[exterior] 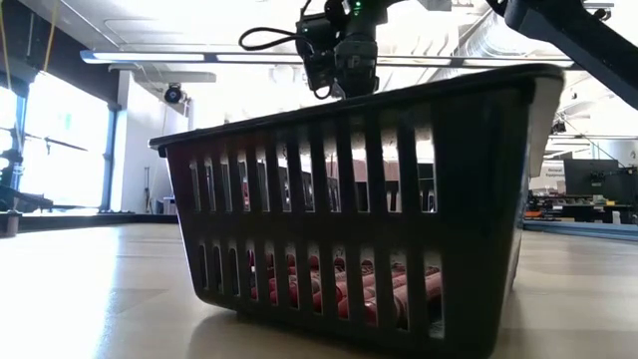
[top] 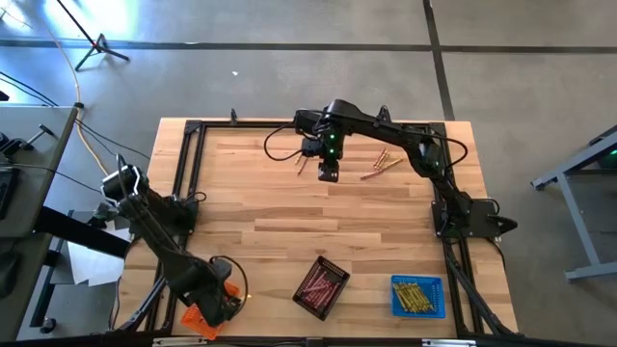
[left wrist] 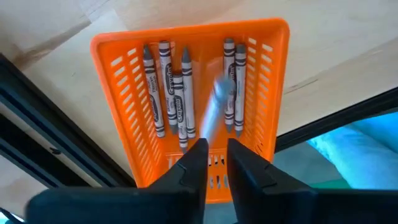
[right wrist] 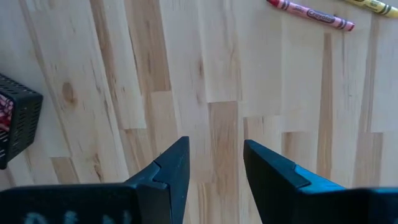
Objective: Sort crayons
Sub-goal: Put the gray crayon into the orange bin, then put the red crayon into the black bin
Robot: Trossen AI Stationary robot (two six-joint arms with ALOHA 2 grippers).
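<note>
The black tray (top: 321, 286) sits at the table's (top: 289, 193) near edge, and everything else is laid out around it by colour: it holds the red crayons (exterior: 339, 289), the blue tray (top: 417, 296) just to its right holds the yellow crayons (top: 415, 297), and the orange tray (left wrist: 186, 106) well to its left holds the grey crayons (left wrist: 171, 93). The left gripper (left wrist: 211, 158) hangs directly over the orange tray with its fingers only slightly apart and nothing between them; a blurred grey streak (left wrist: 214, 106) beneath it looks like a crayon dropping in among the others, which would explain the gripper's place above that tray. The loose crayons (top: 381, 164) lie far beyond the black tray, near the table's back edge, a red crayon (right wrist: 311, 14) and a yellow crayon (right wrist: 373, 5) among them. The right gripper (top: 328, 172) hovers just beside these with its fingers spread and empty, over bare wood, probably lining up for the next pick. More sticks lie just to its other side (top: 302, 164).
</note>
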